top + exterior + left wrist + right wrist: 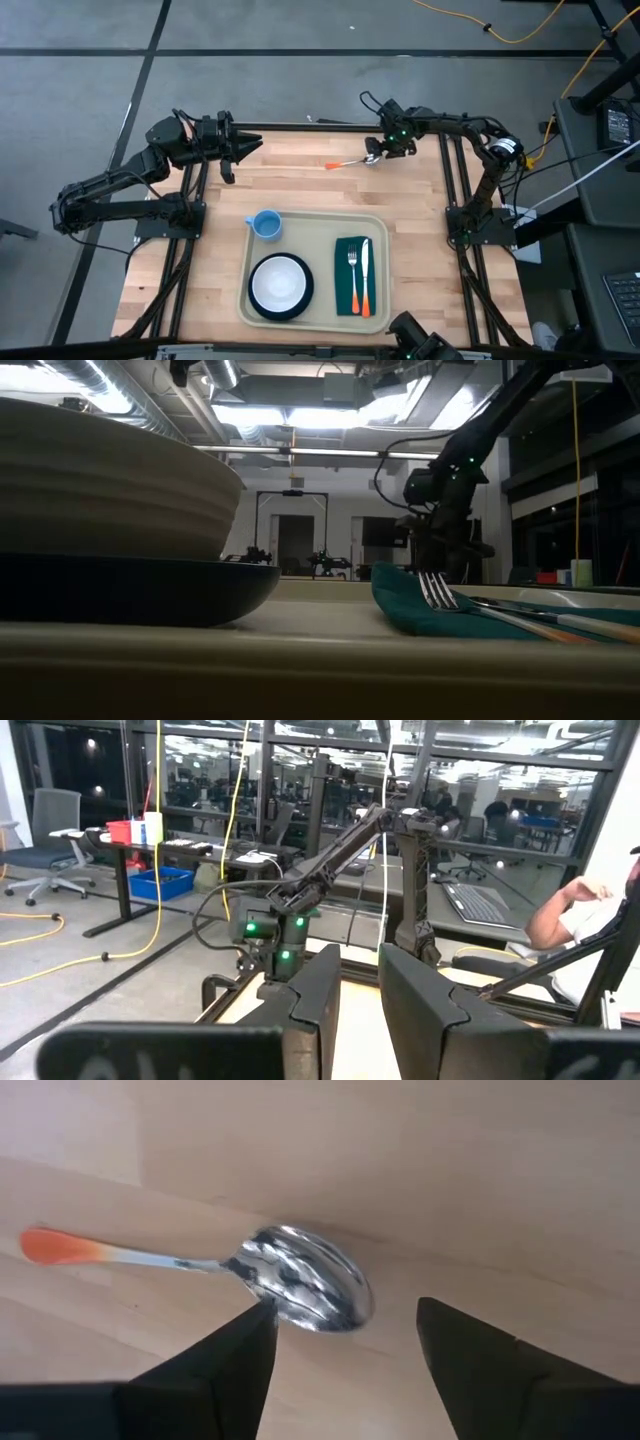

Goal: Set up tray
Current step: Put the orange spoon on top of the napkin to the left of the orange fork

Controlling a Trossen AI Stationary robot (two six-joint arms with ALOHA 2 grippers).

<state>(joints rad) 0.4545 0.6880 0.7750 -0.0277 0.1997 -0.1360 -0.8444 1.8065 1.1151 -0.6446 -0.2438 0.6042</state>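
A: Surface (300, 170) first: light wood, both arms mounted at the left and right sides. The tray (378, 262), cream with a raised rim, sits on the near half, roughly centred.

B: What's on it?

A: Dark plate (281, 287) with a white bowl (279, 280) on the left part. Blue cup (266, 224) at the tray's far left corner. Dark green napkin (354, 276) on the right, fork (352, 268) and knife (365, 272) lying side by side on it, orange handles toward the near edge.

B: Anything still off the tray?

A: The spoon (352, 161), orange-tipped handle, lying on the bare wood at the far side, well apart from the tray.

B: Arms?

A: Right gripper (345, 1320) is down over the spoon's bowl, fingers (225, 1355) spread wide to either side of it and holding nothing; I can't tell if one tip touches the metal. Left gripper (245, 146) waits at the far left, raised, fingers narrowly parted, empty.

B: Progress?

A: Judging by the layout, mostly done: plate, bowl, cup, napkin, fork and knife are placed. The spoon looks like the last piece, still to be grasped and carried over, probably beside the knife
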